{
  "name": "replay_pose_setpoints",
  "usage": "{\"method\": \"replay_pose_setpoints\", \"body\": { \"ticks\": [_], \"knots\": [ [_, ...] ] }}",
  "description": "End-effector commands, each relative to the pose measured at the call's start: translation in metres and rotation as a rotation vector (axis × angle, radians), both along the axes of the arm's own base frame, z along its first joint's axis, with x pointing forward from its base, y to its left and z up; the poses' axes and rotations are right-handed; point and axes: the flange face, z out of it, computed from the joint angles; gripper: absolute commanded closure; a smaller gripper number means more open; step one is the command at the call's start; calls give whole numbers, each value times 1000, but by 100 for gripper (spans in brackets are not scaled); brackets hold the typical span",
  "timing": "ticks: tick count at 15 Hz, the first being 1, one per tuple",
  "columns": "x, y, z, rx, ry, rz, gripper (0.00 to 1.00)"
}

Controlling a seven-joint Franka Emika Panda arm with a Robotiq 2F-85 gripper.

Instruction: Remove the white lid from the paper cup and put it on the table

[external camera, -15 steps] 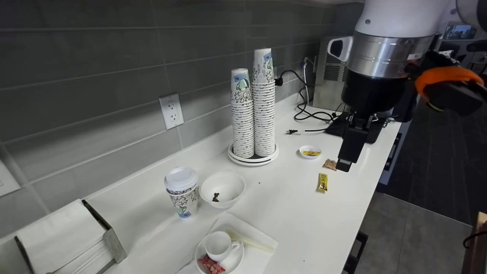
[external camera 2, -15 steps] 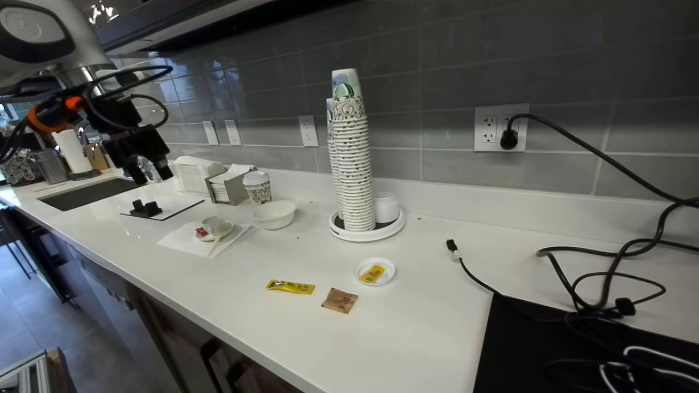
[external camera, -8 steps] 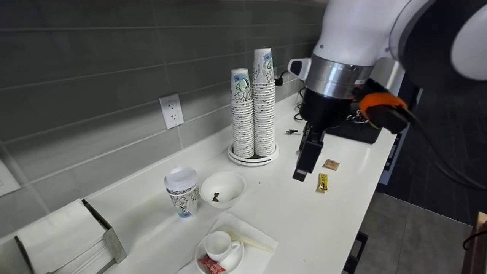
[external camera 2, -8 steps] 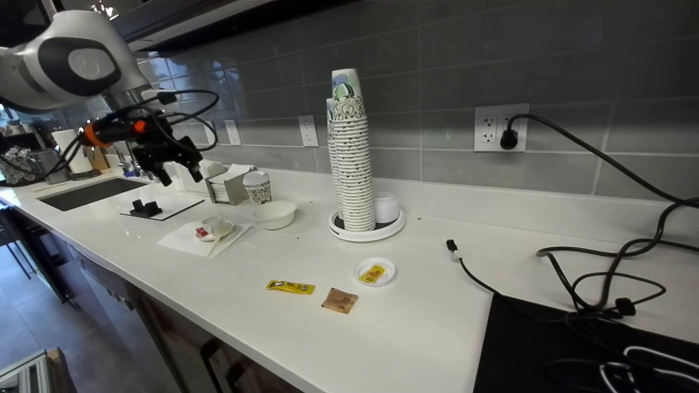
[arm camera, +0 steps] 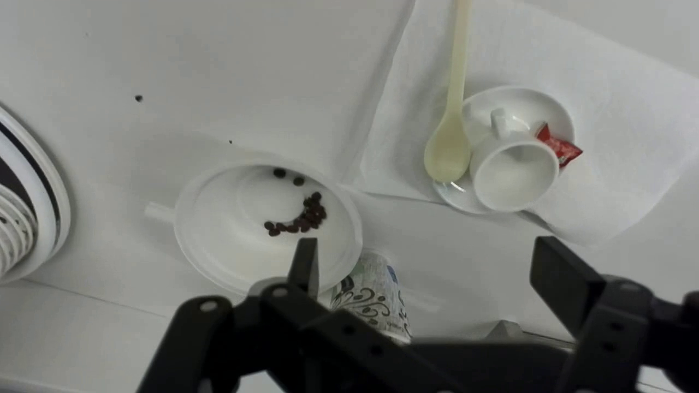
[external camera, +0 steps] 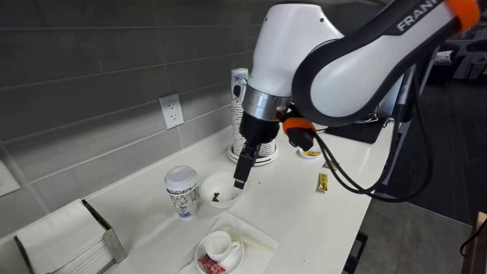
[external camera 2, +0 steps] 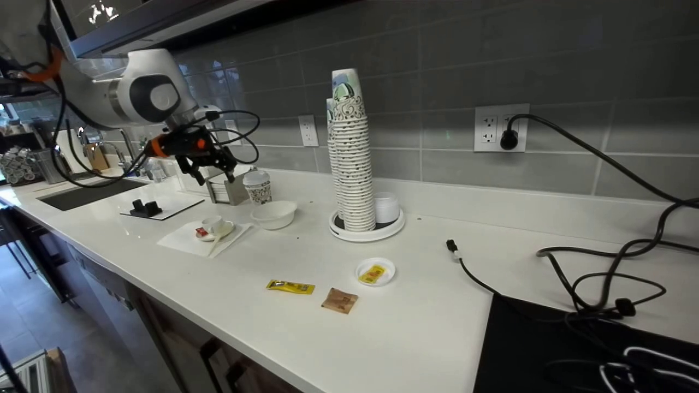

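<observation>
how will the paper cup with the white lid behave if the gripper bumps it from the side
The paper cup would probably tip easily, being taller than wide and narrowing toward its base. If it falls, its round, tapered side may make it roll in an arc. The white lid hides any contents, so weight is uncertain.

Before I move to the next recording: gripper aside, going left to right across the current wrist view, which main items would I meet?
Stacked patterned cups → white bowl → patterned paper cup → pale yellow spoon → white teacup → red packet.
</observation>
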Motion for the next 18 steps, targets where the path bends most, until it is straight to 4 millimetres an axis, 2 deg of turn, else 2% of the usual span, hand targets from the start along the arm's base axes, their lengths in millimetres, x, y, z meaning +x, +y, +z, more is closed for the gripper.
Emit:
{"method": "replay_pose_setpoints", "body": {
  "ticks": [1,4,7,8,11,18],
  "knots": [
    [53,34,-6,23,-27,-18,0],
    [82,54,-7,32,-51,-59,0],
    [97,83,-15,59,-60,-22,0],
    [82,61,-10,61,-46,-42,0],
    [91,80,-17,75,-47,-26,0],
    [99,79,-19,75,-65,-32,0]
  ]
}}
